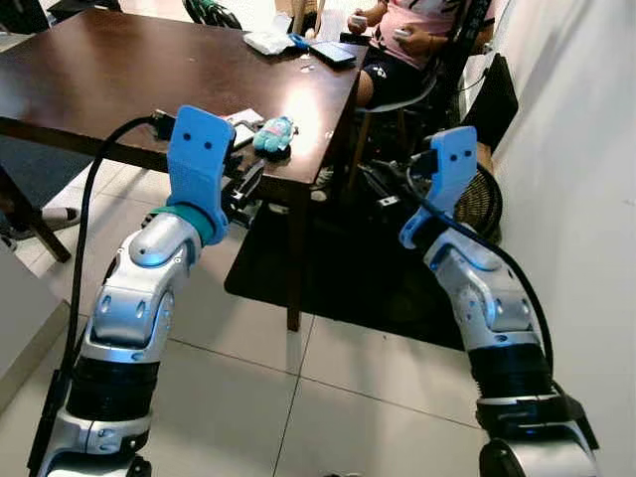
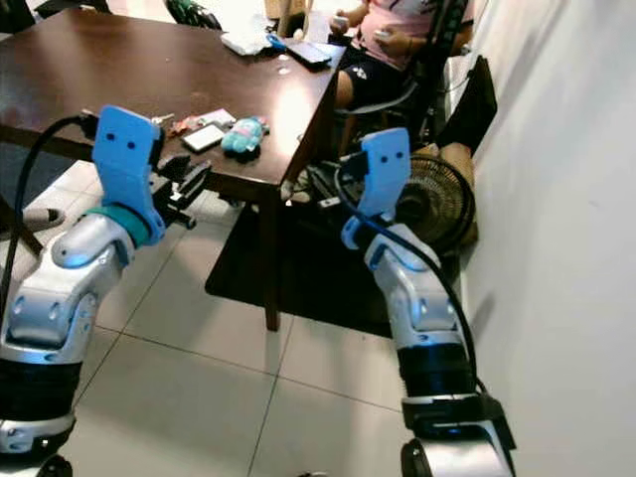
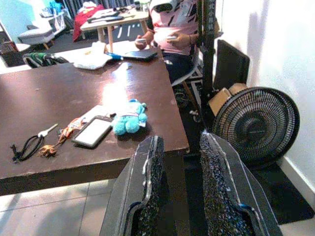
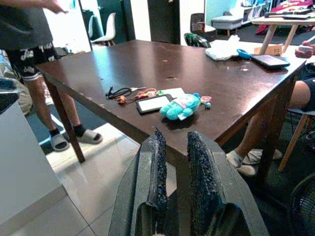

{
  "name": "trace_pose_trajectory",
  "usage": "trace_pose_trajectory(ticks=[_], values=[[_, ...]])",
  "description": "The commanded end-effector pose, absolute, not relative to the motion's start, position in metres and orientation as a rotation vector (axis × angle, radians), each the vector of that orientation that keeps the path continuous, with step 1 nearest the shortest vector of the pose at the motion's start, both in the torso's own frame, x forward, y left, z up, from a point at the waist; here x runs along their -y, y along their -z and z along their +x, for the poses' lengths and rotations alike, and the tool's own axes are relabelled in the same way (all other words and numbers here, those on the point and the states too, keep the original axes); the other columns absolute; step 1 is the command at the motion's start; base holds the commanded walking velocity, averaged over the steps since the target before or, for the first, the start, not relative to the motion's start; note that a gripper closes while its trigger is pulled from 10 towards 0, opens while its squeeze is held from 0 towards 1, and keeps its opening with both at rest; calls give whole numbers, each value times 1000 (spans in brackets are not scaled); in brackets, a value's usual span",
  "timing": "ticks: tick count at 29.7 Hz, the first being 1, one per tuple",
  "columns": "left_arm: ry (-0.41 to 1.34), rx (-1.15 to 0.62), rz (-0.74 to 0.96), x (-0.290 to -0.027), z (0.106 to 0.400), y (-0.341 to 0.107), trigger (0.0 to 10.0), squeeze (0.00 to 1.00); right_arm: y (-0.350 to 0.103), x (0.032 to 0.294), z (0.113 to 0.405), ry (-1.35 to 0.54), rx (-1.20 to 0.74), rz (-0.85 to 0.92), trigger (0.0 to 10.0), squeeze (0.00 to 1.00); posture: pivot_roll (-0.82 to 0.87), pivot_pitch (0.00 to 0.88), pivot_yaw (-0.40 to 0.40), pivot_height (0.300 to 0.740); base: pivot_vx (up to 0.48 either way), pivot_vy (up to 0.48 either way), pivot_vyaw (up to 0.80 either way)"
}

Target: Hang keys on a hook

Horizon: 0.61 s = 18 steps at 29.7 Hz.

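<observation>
The keys (image 3: 34, 143), a black loop with a pale key and orange tags, lie on the dark wooden table (image 1: 119, 70) near its front edge, beside a phone (image 3: 93, 132) and a teal plush toy (image 1: 273, 134). My left gripper (image 3: 179, 142) is raised by the table's near corner, well above the edge, open with nothing between its fingers. Farther right, past the corner, my right gripper (image 4: 176, 135) points back at the table, its fingers a narrow gap apart and empty. The right wrist view shows the keys (image 4: 123, 92) left of the toy.
A person (image 1: 407, 40) sits at the table's far right end holding something. Someone else's legs (image 4: 29, 64) stand at the table's left. A black floor fan (image 1: 477, 204) stands against the white wall on the right, and a dark mat (image 1: 338, 278) lies under the table.
</observation>
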<state>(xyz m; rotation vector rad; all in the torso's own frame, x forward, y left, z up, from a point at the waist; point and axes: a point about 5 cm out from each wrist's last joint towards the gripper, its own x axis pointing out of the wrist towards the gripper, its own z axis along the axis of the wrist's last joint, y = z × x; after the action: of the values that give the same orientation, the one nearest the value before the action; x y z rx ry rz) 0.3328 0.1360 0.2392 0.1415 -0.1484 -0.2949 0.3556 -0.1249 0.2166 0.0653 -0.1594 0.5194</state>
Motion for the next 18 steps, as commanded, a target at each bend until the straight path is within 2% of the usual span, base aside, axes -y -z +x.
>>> trace_pose_trajectory(ticks=[1, 18], values=[[276, 142, 148, -139, 334, -238, 10000, 0, -216, 124, 354, -523, 157, 65, 10000, 0, 85, 0, 65, 740, 292, 0, 0], [272, 137, 148, -139, 335, -234, 10000, 0, -212, 124, 354, -523, 149, 59, 10000, 0, 82, 0, 67, 740, 298, 0, 0]])
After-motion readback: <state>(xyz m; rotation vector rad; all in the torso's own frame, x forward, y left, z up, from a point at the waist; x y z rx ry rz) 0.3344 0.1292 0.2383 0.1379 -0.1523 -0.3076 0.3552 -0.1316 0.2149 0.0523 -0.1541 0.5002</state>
